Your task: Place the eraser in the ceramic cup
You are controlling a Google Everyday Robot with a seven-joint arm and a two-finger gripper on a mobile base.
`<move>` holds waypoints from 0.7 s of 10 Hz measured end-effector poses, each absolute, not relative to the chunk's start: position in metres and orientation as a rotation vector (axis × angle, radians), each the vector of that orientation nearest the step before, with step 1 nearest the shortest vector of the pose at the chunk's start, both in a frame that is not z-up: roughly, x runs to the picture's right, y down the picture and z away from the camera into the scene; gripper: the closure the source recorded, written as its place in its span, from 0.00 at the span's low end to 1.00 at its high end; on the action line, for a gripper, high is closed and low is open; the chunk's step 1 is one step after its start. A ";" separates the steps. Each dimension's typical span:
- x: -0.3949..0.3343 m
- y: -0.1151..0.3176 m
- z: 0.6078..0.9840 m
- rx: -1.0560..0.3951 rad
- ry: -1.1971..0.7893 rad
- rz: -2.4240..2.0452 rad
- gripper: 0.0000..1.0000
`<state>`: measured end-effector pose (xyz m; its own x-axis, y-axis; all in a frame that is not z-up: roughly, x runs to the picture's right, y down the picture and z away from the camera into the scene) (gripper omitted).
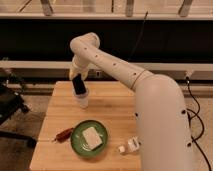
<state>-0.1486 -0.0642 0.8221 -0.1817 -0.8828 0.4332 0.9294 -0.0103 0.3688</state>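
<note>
A white ceramic cup (pixel 82 99) stands upright on the wooden table (pixel 115 112), at its far left. My gripper (pixel 78 84) hangs from the arm directly above the cup. It is shut on a black eraser (pixel 79 87), whose lower end sits at the cup's rim. I cannot tell whether the eraser touches the cup. The white arm (pixel 115 67) arches over the table from the lower right.
A green plate (pixel 77 145) with a pale square sponge (pixel 91 136) lies at the front of the table. A red chili-like item (pixel 64 134) lies left of the plate. A small white bottle (pixel 131 145) lies to its right. A dark chair (pixel 9 105) stands left of the table.
</note>
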 end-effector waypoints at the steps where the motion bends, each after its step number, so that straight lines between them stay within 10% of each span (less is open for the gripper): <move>1: -0.149 -0.066 0.824 -0.084 -0.682 -1.613 1.00; 5: -0.149 -0.063 0.834 -0.070 -0.706 -1.595 0.98; 7: -0.149 -0.061 0.840 -0.068 -0.711 -1.587 0.80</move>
<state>-0.1489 -0.0615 0.8402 -0.1668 -0.8801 0.4445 0.9174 0.0267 0.3972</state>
